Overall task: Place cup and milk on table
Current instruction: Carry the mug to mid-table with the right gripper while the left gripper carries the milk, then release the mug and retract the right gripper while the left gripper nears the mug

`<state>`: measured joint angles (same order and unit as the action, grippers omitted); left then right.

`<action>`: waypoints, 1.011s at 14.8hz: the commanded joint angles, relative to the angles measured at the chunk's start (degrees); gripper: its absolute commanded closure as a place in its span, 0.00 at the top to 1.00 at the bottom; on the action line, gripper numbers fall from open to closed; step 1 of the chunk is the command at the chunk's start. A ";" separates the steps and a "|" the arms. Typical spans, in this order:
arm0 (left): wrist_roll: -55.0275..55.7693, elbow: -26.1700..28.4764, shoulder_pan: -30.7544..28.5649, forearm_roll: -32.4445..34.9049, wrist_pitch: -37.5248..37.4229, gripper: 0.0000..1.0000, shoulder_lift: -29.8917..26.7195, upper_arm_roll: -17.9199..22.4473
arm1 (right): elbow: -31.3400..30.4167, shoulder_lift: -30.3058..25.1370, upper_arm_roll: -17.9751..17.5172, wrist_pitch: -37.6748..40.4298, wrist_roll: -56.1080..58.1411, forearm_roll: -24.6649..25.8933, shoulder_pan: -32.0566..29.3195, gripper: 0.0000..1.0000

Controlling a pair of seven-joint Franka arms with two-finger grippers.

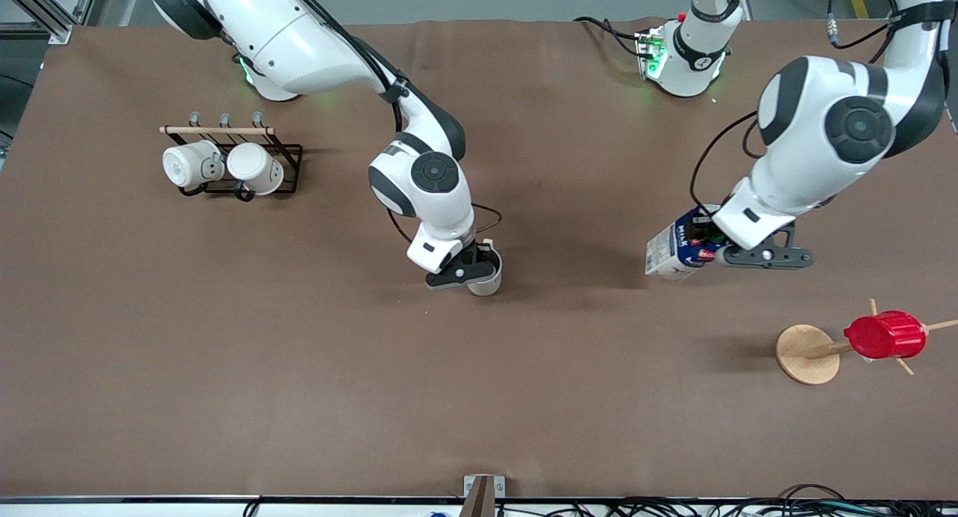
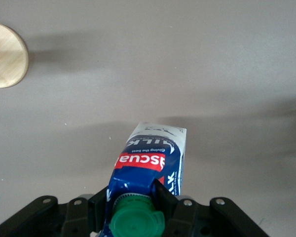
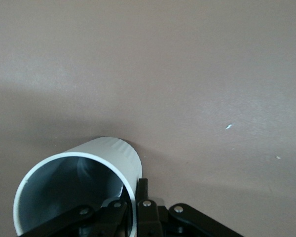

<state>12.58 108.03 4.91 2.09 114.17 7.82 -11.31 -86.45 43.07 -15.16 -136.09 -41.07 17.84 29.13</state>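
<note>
My right gripper (image 1: pixel 471 271) is shut on the rim of the off-white cup (image 1: pixel 488 274), one finger inside and one outside. The cup's base is on or just above the brown table (image 1: pixel 479 397) near the middle. In the right wrist view the cup (image 3: pixel 84 182) shows its dark grey inside, with one finger (image 3: pixel 142 195) outside its wall. My left gripper (image 1: pixel 711 240) is shut on the top of the blue-and-white milk carton (image 1: pixel 677 251), held tilted well above the table toward the left arm's end. The left wrist view shows the carton (image 2: pixel 150 165) and its green cap (image 2: pixel 136 221) between the fingers.
A black rack (image 1: pixel 239 161) with two rounder white mugs stands toward the right arm's end, near the bases. A wooden stand (image 1: pixel 808 354) holding a red ribbed cup (image 1: pixel 885 335) is nearer the front camera than the milk; its round base shows in the left wrist view (image 2: pixel 6 55).
</note>
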 commanded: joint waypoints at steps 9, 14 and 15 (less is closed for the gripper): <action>22.31 -21.61 16.08 7.14 -6.40 0.02 18.97 -0.11 | 0.76 -20.55 -3.38 25.31 -6.13 0.88 -12.40 1.00; 25.56 -25.06 20.13 6.61 -8.79 0.02 22.06 -0.20 | 0.94 -31.10 -4.53 31.75 1.47 0.70 -25.77 1.00; 26.35 -25.15 20.75 6.44 -8.78 0.02 22.85 -0.20 | 1.02 -32.51 -3.13 34.98 5.08 0.70 -26.74 1.00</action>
<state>37.22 85.11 24.26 8.13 107.15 29.20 -11.70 -82.34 14.44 -18.10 -103.63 -40.29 17.89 5.21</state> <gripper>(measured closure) 0.718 0.000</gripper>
